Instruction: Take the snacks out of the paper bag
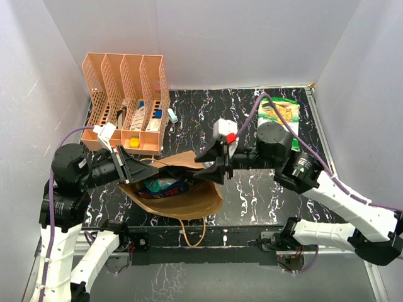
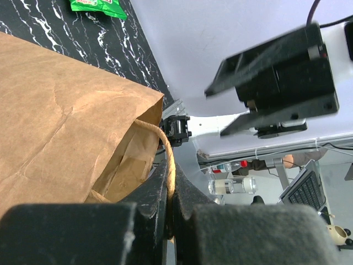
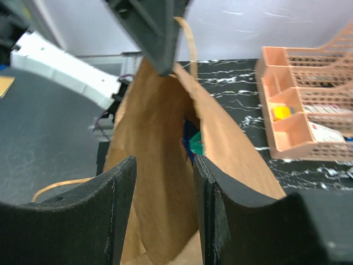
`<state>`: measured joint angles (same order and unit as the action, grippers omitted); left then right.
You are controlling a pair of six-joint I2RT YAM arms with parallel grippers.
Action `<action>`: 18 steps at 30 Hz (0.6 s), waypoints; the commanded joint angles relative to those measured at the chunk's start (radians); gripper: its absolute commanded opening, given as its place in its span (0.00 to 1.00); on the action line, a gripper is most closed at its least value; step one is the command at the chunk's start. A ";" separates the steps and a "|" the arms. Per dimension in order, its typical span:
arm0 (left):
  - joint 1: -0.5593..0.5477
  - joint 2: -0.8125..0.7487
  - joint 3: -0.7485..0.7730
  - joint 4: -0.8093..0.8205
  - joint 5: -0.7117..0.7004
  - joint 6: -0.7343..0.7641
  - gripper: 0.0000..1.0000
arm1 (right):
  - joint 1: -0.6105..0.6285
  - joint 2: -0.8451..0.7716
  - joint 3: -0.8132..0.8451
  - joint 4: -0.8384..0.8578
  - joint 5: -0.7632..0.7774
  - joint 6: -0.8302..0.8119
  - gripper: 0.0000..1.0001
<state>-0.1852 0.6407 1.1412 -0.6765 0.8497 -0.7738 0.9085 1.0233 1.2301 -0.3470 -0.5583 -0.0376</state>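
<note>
A green snack packet point(image 1: 279, 116) already lies out by the far right corner of the bench point(image 1: 252, 195). My left fingers point(image 2: 77, 232) pinch the handle point(image 2: 168, 165) of the paper bag point(image 1: 195, 201), left of centre. My right fingers point(image 3: 118, 215) are spread at its mouth. I see blue and teal packets point(image 1: 162, 185) inside the bag, so I judge most of the work remains.

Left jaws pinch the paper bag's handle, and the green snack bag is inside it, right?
No. The green snack bag lies out on the table, apart from the paper bag; the top external view shows it. The left jaws do pinch the handle.
</note>
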 commanded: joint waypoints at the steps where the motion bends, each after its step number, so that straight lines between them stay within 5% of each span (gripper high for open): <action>1: 0.000 -0.016 -0.006 0.048 0.062 -0.039 0.00 | 0.154 0.029 0.103 -0.124 0.046 -0.145 0.49; 7: -0.001 -0.025 -0.002 0.037 0.066 -0.034 0.00 | 0.447 0.096 0.117 -0.129 0.289 -0.261 0.47; 10: 0.000 -0.024 0.005 0.026 0.060 -0.027 0.00 | 0.549 0.148 0.086 -0.096 0.551 -0.339 0.47; 18: 0.000 -0.015 0.021 0.018 0.058 -0.013 0.00 | 0.617 0.205 -0.126 0.240 1.016 -0.480 0.51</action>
<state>-0.1852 0.6273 1.1358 -0.6598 0.8654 -0.7891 1.5200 1.2243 1.1782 -0.3485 0.1497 -0.4206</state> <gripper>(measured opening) 0.007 0.495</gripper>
